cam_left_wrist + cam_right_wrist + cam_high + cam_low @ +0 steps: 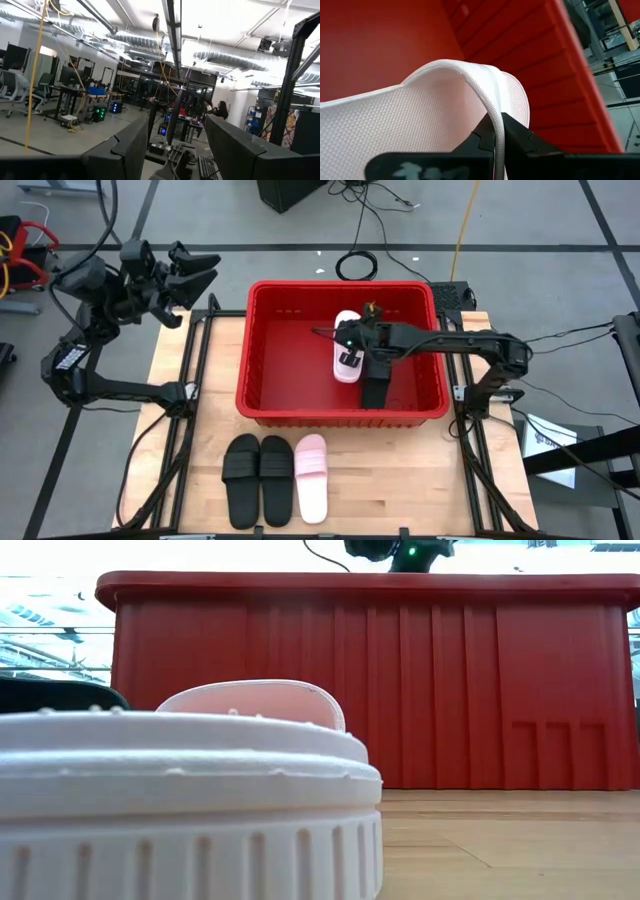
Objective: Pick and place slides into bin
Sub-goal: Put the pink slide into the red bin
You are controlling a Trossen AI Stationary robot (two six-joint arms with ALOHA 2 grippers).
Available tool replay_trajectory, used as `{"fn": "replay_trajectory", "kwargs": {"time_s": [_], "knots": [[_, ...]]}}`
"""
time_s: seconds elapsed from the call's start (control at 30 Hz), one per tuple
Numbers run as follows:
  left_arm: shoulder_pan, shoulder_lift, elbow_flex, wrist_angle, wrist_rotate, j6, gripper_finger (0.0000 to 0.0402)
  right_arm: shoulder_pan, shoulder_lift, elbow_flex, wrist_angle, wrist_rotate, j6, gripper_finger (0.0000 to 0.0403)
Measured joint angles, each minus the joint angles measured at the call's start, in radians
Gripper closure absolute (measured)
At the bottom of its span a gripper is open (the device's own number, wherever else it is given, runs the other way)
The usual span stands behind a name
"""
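The red bin (270,395) stands at the table's middle. My right gripper (350,345) reaches into it from the right and is shut on a light pink slide (347,340) over the bin's floor. Two black slides (258,478) and one pink slide (311,477) lie soles down on the table near the front edge. My left gripper (195,275) is open and empty, raised beyond the table's far left corner, pointing into the room. My right gripper pinches the edge of the pink slide's wide strap (492,120) between its two fingers. The fingers come from the table's right side and lie across the strap's edge. The slide lies inside the bin; whether its sole rests on the floor I cannot tell.
The bin's tall ribbed wall (400,690) fills the low view behind the near pink slide (190,810). Bare wooden table (420,480) lies right of the three slides. Cables lie on the floor (357,265) beyond the table.
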State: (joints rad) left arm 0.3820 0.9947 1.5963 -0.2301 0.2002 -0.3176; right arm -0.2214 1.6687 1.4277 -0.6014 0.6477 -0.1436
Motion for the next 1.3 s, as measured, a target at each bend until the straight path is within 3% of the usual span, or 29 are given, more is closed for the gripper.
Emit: {"fn": "replay_trajectory", "kwargs": {"time_s": [0.2,0.43,1.0,1.3], "knots": [[0.000,0.000,0.000,0.000,-0.001,-0.006,0.0199,-0.013,0.090,-0.001,0.040,-0.077,-0.028,0.0399],[0.000,0.000,0.000,0.000,-0.001,-0.006,0.0199,-0.025,0.146,-0.001,0.117,-0.079,-0.110,0.0399],[-0.001,0.000,0.000,-0.004,0.009,-0.032,0.0199,-0.149,0.151,-0.051,0.194,-0.253,-0.243,0.0399],[-0.001,0.000,0.000,-0.004,0.009,-0.044,0.0199,-0.190,0.150,-0.051,0.202,-0.259,-0.244,0.0399]]}}
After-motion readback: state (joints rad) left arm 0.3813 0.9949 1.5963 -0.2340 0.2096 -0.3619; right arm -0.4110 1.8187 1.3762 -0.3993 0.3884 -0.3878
